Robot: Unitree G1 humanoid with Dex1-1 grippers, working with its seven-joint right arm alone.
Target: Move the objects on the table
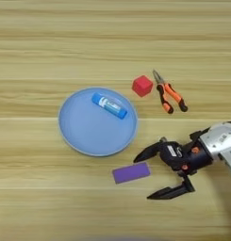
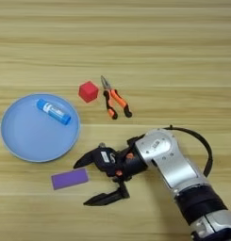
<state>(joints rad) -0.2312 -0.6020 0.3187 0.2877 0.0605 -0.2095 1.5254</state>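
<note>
- Plainly, the claw [image 1: 148,174] is spread wide, its two black fingers [image 2: 92,158] apart and nothing held between them
- It sits just right of the purple block [image 1: 131,172], with the upper finger tip near the block's right end and the lower finger tip lower and to the right; whether either tip touches the block I cannot tell
- The silver forearm [image 2: 169,164] runs from the claw down to the picture's bottom right corner, with a black cable [image 2: 204,148] looping beside it
- That purple block lies flat on the worktop [image 1: 51,42], slightly tilted, just below the lower right rim of the blue plate [image 1: 74,136] and apart from it
- The red cube [image 1: 142,86] stands on the worktop just beyond the plate's upper right rim, close to it but not on it
- The pliers [image 1: 168,92] lie flat just right of the red cube, nose pointing up and away, orange-and-black handles spread toward the lower right; a narrow gap shows between the nose and the cube
- Cube and pliers are both well above the claw, with bare worktop between
- A small blue tube [image 1: 109,105] with a white label lies inside the plate, in its upper right part, slanted from upper left to lower right
- The plate rests flat on the worktop, left of centre
</note>
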